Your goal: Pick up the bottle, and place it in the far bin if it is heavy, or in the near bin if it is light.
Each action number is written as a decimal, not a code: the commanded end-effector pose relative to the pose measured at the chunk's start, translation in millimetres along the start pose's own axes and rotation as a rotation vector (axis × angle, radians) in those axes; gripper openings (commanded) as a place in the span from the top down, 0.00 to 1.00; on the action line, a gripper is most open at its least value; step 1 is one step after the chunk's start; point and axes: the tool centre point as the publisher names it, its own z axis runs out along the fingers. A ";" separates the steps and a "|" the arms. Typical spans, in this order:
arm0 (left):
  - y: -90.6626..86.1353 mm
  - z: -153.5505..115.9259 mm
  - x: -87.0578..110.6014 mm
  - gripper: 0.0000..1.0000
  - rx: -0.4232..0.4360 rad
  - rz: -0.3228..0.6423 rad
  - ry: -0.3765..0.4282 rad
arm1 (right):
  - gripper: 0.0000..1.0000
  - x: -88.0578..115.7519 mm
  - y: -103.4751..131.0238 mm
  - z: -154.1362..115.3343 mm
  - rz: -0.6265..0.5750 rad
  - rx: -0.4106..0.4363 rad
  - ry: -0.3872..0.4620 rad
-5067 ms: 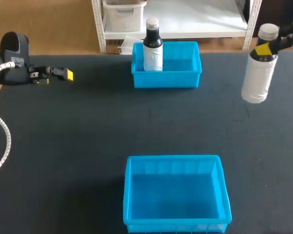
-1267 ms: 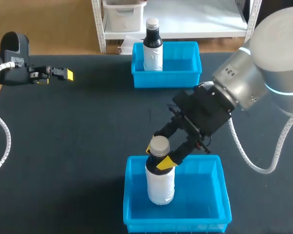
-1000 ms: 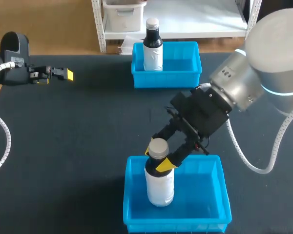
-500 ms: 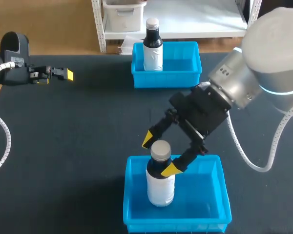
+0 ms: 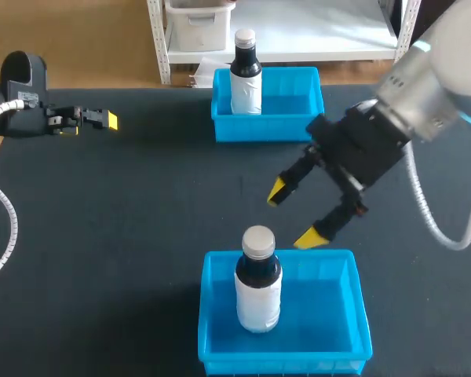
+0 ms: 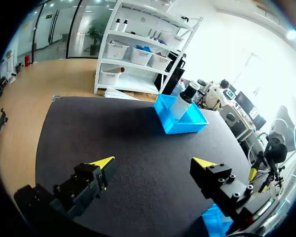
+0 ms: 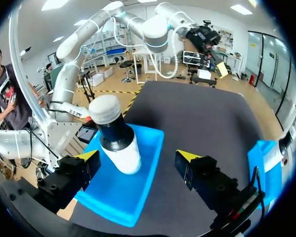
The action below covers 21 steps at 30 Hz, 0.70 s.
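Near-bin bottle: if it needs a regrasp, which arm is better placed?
Right, most likely. The right gripper hovers open just beyond the near bin, close to the upright bottle. The left gripper, also open, sits at the table's far left, well away from it.

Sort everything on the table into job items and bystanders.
Job items:
bottle, upright in the near bin
far bin
right tool, open, between the two bins

Bystanders:
second bottle, upright in the far bin
left tool, open, near the table's far left corner
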 end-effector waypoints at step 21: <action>0.1 0.0 0.0 0.00 0.000 0.000 0.000 | 0.00 45.0 -113.2 -79.0 0.483 0.186 -0.177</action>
